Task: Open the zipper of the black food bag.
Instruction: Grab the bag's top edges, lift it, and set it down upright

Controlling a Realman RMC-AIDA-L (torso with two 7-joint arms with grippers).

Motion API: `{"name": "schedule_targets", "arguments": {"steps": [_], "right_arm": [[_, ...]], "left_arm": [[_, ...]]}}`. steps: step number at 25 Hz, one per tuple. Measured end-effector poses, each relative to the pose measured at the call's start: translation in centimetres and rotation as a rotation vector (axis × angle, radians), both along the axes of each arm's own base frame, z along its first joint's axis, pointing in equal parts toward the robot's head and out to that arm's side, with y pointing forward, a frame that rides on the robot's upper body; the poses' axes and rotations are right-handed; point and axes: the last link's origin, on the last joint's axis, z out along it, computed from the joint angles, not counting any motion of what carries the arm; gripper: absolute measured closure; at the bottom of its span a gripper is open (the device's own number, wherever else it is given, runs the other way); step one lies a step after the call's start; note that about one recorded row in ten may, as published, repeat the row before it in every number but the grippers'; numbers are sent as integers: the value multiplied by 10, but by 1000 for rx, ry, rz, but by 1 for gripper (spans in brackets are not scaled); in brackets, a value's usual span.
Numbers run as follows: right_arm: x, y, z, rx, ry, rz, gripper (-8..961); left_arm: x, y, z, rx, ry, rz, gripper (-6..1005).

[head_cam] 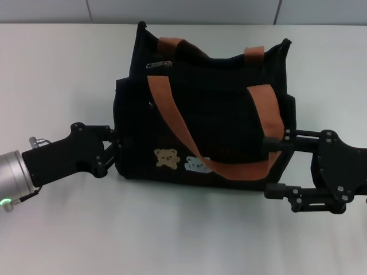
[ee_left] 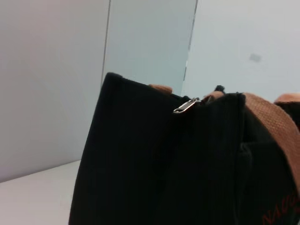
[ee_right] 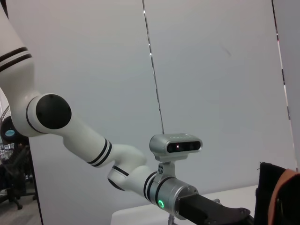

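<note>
The right claw (head_cam: 274, 166) is sitting low over the white worktop (head_cam: 57, 74) at the near right corner of the black food bag (head_cam: 218, 109), its two fingers spread wide: the upper finger (head_cam: 278, 140) is reaching in against the bag's right end beside a rust-brown strap (head_cam: 269, 114), while the lower finger (head_cam: 281, 192) is hanging just off the bag's front edge, holding nothing. The left claw (head_cam: 112, 150) is pressing in at the opposite end, its tips against the black fabric of the bag's left wall, which it is gripping. Between the two claws, the bag is standing upright on the worktop, with a tan bear patch (head_cam: 167, 157) and a pale animal patch (head_cam: 196, 165) along its near lower face, just inward from the left claw. The same rust-brown strap (head_cam: 166, 103) is running diagonally up the bag from those patches. Farther back and above the left claw, the zipper (head_cam: 159, 65) is lying along the bag's top edge, its silver pull tab near the far left corner, well apart from the right claw. In the left wrist view the bag's dark end (ee_left: 140, 168) is filling the foreground, and the pull tab (ee_left: 186, 106) is sticking out at the top seam. In the right wrist view the left arm (ee_right: 117, 164) is stretching across toward a sliver of the bag (ee_right: 276, 197).
</note>
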Motion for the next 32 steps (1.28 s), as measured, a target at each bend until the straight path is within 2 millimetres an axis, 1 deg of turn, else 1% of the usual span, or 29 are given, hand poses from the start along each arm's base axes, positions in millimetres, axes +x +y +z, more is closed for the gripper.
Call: {"name": "schedule_targets", "arguments": {"steps": [4, 9, 16, 20, 23, 24, 25, 27, 28, 29, 30, 32], "right_arm": [[-1, -1, -3, -3, 6, -4, 220], [-1, -2, -4, -5, 8, -5, 220], [0, -3, -4, -3, 10, -10, 220], [1, -3, -3, 0, 11, -11, 219], [1, -2, -3, 9, 14, -16, 219], [2, -2, -1, 18, 18, -22, 219], [2, -2, -1, 18, 18, -22, 219], [2, -1, 0, 27, 26, -34, 219], [2, 0, 0, 29, 36, -45, 219], [1, 0, -2, 28, 64, -69, 219], [1, 0, -2, 28, 64, -69, 219], [0, 1, -4, 24, 88, -87, 219]], "left_arm": [[0, -5, 1, 6, 1, -36, 923], [0, -8, 1, 13, 2, -48, 923], [0, -7, 1, 14, 3, -48, 923], [1, -7, 6, 13, 1, -56, 923], [0, -8, 21, 16, -1, -75, 923], [0, -6, 37, 30, 7, -85, 923], [0, -6, 37, 30, 7, -85, 923], [1, -3, 52, 45, 24, -98, 923], [3, -1, 63, 52, 41, -116, 923], [8, 1, 80, 58, 67, -160, 923], [8, 1, 80, 58, 67, -160, 923], [17, 3, 99, 57, 87, -213, 923]]}}
